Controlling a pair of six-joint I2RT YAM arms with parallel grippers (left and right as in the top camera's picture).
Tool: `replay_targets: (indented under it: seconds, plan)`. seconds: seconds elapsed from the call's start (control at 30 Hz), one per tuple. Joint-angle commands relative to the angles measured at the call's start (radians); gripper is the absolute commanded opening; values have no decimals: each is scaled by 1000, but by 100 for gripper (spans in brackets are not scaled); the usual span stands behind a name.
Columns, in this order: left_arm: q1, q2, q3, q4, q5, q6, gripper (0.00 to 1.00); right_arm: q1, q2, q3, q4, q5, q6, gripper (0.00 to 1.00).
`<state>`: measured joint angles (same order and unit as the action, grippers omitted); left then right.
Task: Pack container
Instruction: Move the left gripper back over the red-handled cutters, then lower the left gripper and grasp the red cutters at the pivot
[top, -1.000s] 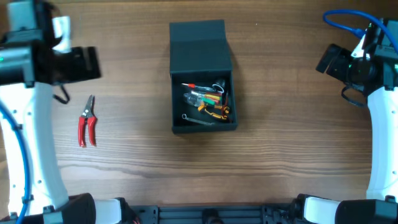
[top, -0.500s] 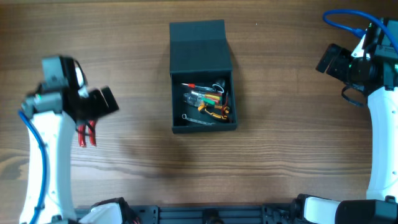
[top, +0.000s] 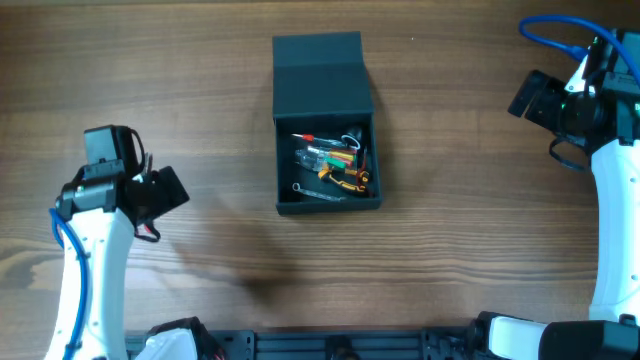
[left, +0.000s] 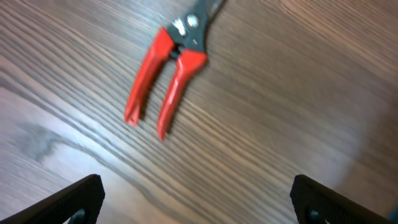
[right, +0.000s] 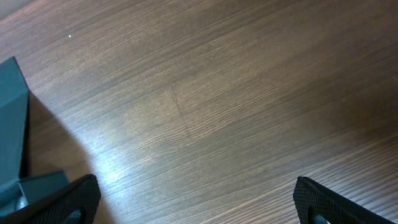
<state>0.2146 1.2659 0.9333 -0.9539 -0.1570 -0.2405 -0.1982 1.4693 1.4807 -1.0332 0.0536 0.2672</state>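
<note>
The dark teal-grey container (top: 325, 90) stands open at the table's middle, its flap lid folded back. Several small hand tools (top: 335, 162) lie inside it. Red-handled pruning shears (left: 168, 71) lie on the wood at the left; in the overhead view only a red tip (top: 148, 232) shows under my left arm. My left gripper (left: 198, 202) hovers over the shears, open and empty. My right gripper (right: 196, 202) is open and empty at the far right, over bare wood, with a corner of the container (right: 13, 118) at its view's left edge.
The wooden table (top: 450, 230) carries only the container and the shears. The right arm (top: 600, 150) stands along the right edge, the left arm (top: 85, 270) along the left. A dark rail (top: 340, 345) runs along the front edge.
My left arm has swung down and toward the front, from the far left edge to directly over the shears, now covering most of them. The right arm has not moved.
</note>
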Motion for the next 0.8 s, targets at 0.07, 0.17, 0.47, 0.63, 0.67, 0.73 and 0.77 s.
replay_targets:
  seconds: [0.07, 0.17, 0.47, 0.63, 0.67, 0.73, 0.77]
  plan:
    - [19, 115, -6, 50, -35, 59, 100, -2, 5, -6, 0, 13, -6, 100]
    - [19, 208, -6, 92, -35, 120, 100, -2, 5, -6, -1, 13, -6, 100]
    - [43, 300, -6, 183, 71, 315, 100, -2, 5, -6, -9, 14, -7, 100]
    - [75, 301, -6, 188, 142, 388, 100, -2, 5, -6, -9, 14, -10, 100]
    - [82, 302, -6, 189, 164, 394, 100, -2, 5, -6, -9, 14, -10, 100]
    - [92, 302, -6, 193, 187, 395, 100, -2, 5, -6, -9, 14, -10, 100]
    - [95, 302, -6, 196, 187, 395, 100, -2, 5, -6, -11, 14, -10, 100]
